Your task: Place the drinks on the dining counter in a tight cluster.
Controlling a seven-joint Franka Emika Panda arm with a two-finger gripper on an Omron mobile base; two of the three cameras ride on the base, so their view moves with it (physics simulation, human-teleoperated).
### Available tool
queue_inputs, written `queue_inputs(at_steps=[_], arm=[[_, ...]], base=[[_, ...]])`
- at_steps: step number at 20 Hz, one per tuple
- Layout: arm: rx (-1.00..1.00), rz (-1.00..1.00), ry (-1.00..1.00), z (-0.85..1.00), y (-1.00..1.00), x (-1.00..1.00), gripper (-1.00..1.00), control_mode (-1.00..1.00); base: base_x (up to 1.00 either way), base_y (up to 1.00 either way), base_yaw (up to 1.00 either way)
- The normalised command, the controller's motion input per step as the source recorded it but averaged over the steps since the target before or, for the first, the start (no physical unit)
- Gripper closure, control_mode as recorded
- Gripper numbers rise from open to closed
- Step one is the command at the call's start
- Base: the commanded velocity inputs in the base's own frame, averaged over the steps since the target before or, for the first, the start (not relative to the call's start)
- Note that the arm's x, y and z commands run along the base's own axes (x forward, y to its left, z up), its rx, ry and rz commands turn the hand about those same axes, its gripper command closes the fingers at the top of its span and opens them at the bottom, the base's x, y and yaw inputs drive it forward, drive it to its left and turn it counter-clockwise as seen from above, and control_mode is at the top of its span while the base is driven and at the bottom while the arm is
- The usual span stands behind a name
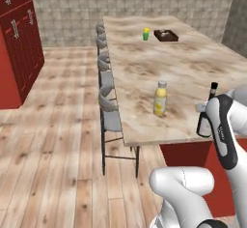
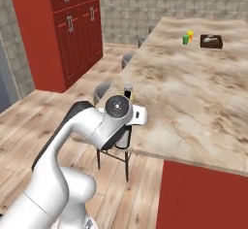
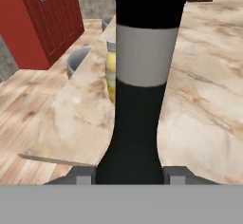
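Observation:
The dark slim-necked wine bottle point(image 3: 140, 104) with a pale label stands upright between my fingertips, and my gripper point(image 3: 129, 175) is shut on its shoulder. In the left base view the wine bottle point(image 1: 212, 91) is by the near right edge of the dining counter point(image 1: 164, 63), half hidden by my arm, with the gripper point(image 1: 203, 124) at its shoulder. I cannot tell whether its base touches the top. The stout yellow juice bottle point(image 1: 160, 98) stands upright a short way to its left; the juice bottle point(image 3: 110, 71) peeks out behind the wine bottle. The blue water bottle is out of view.
A small green-and-yellow cup point(image 1: 145, 34) and a dark tray point(image 1: 166, 35) sit at the counter's far end. Grey stools point(image 1: 108, 101) line its left side. Red cabinets point(image 2: 72, 24) stand across the wooden floor. The near counter edge point(image 2: 193, 157) runs just below the bottles.

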Motion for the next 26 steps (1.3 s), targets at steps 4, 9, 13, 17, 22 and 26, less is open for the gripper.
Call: queue_inputs(at_steps=[4, 9, 13, 17, 22, 26], arm=[[0.00, 0.00, 0.00, 0.00, 0.00, 0.00, 1.00, 1.00], [0.00, 0.00, 0.00, 0.00, 0.00, 0.00, 1.00, 1.00], [0.00, 0.00, 0.00, 0.00, 0.00, 0.00, 1.00, 1.00], [0.00, 0.00, 0.00, 0.00, 0.00, 0.00, 1.00, 1.00], [0.00, 0.00, 0.00, 0.00, 0.00, 0.00, 1.00, 1.00], [0.00, 0.00, 0.00, 0.00, 0.00, 0.00, 1.00, 1.00]], base=[[0.14, -0.31, 0.16], [0.40, -0.11, -0.08], [0.87, -0.44, -0.26], [0.56, -0.64, -0.21], [0.18, -0.49, 0.00], [0.00, 0.00, 0.00]])
